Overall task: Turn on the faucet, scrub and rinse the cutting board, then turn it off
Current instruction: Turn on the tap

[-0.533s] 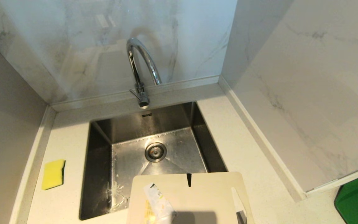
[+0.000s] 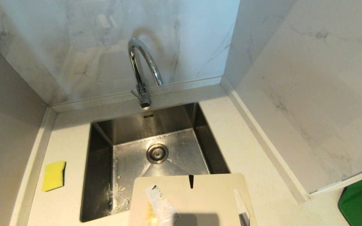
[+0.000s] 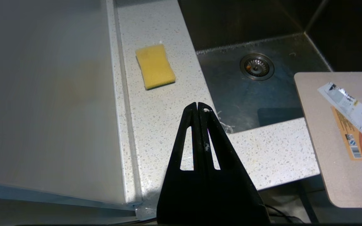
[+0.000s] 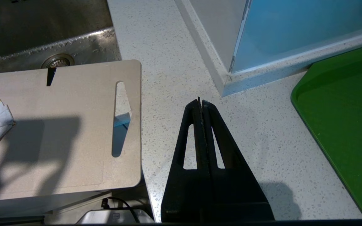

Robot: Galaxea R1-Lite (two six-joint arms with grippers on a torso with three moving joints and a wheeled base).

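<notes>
Chrome of the tall gooseneck faucet [image 2: 143, 70] rose behind the square stainless-steel sink [image 2: 101, 175], with no water visible at its spout, while the thin beige plastic cutting board [image 2: 200, 197] with its slot handle, dark edge notch and peeling paper label lay over the sink's near edge, its near part cut off by the head view. A small yellow-and-green sponge [image 2: 54, 175] sat on the speckled white table [image 2: 250, 150] left of the sink, and a green tray [image 4: 344, 125] showed only partly at the right. Neither arm appeared in the head view; the left pincer [image 3: 198, 108] hung over the table near the sink's corner and the right pincer [image 4: 200, 105] over the table just beside the board, both black, pressed together and holding nothing.
</notes>
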